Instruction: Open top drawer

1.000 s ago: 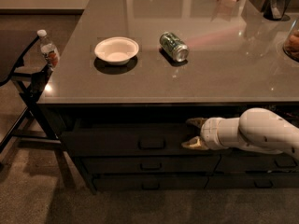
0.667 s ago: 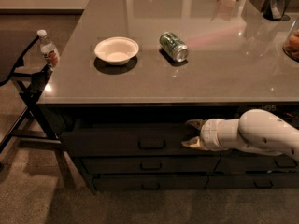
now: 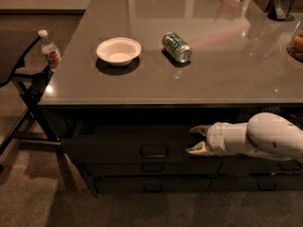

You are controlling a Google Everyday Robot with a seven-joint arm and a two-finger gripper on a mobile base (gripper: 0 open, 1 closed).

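Camera view: top drawer (image 3: 118, 148) under the counter (image 3: 213, 79) edge, 6 o'clock of the bowl (image 3: 118, 50), seems slightly out; its handle (image 3: 154, 151) is bare. Gripper (image 3: 197, 139) at 3 o'clock of the handle, fingers spread wide, empty. Risk: closing here misses the handle and slips off the flat front.
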